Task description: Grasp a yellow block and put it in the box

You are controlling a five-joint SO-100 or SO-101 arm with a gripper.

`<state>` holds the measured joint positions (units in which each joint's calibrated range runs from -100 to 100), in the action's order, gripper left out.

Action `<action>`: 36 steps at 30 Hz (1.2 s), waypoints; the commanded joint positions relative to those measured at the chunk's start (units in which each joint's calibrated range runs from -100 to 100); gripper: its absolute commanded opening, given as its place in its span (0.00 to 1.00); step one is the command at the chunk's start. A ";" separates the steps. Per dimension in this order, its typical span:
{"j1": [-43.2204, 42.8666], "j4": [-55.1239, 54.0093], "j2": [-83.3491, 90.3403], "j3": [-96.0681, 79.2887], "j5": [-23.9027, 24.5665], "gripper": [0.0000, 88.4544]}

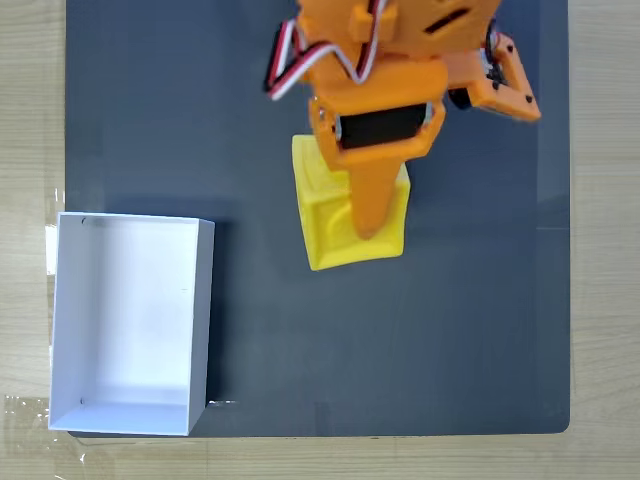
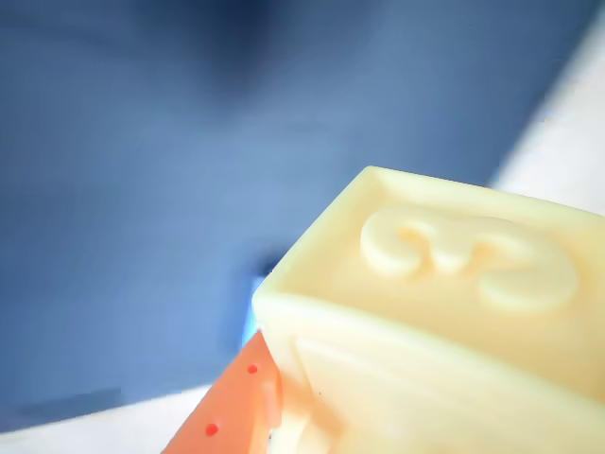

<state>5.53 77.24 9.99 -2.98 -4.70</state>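
In the fixed view the yellow block (image 1: 330, 225) sits tilted under the orange arm, right of the mat's middle. My gripper (image 1: 366, 228) reaches down across it, one long orange finger lying over its top face. The wrist view has the yellow block (image 2: 444, 331) pale and very close, with a raised curled figure on its upper face and an orange finger (image 2: 227, 411) pressed against its lower left side. The jaws look shut on the block. The white box (image 1: 198, 320), its floor bare, stands at the mat's lower left, well left of the block.
A dark grey mat (image 1: 450, 340) covers the light wooden table (image 1: 605, 250). The arm's body and red, white and black wires (image 1: 300, 60) hang over the mat's top middle. Bare mat lies between block and box.
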 commanded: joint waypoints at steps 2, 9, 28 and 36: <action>5.41 -15.81 6.62 0.86 0.19 0.27; 14.92 -29.68 -0.16 1.67 0.19 0.27; 23.51 -35.01 -31.26 22.93 0.14 0.27; 25.11 -35.70 -36.94 23.02 0.14 0.28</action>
<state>29.91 42.88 -26.51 15.90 -4.70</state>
